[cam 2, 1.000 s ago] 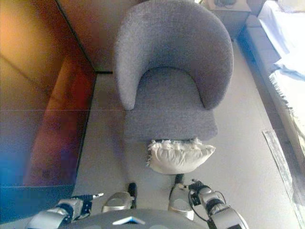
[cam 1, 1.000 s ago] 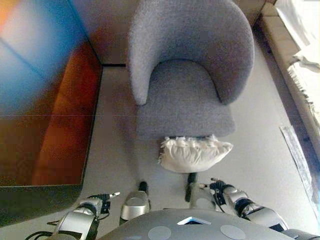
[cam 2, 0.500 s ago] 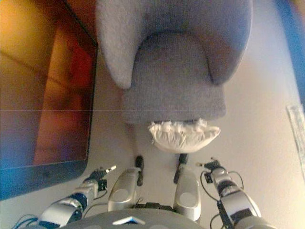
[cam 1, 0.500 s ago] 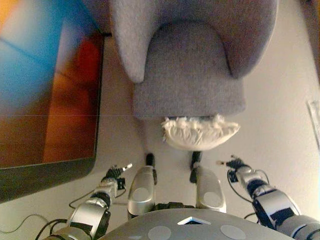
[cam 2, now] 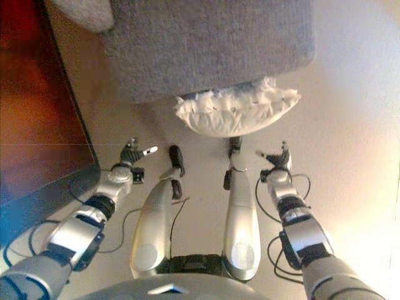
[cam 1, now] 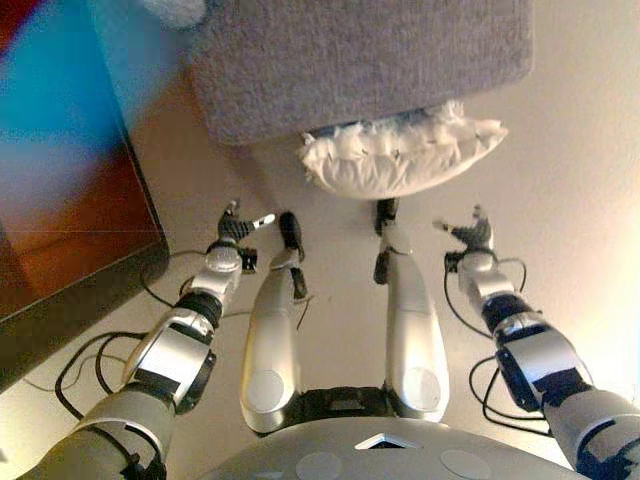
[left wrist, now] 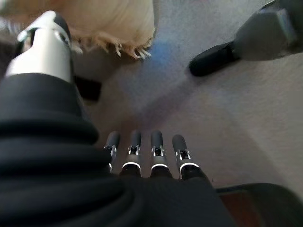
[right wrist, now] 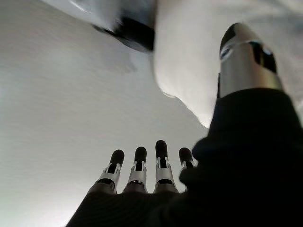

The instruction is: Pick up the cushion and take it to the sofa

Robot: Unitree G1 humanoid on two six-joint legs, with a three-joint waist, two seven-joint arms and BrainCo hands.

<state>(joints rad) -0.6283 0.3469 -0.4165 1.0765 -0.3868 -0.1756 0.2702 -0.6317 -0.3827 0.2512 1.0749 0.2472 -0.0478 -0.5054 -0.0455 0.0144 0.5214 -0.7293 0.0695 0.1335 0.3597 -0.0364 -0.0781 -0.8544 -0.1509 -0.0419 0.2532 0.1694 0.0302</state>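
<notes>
Left eye view shows the white fringed cushion on the floor against the grey fabric armchair; left robot hand and right robot hand hover near it, fingers spread, empty.

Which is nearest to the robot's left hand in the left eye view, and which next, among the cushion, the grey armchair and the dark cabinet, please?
From the left hand:
1. Dark cabinet, just to its left.
2. Cushion, on the floor ahead, to its right.
3. Grey armchair, beyond the cushion.

Cabinet and cushion are fairly close to call.
</notes>
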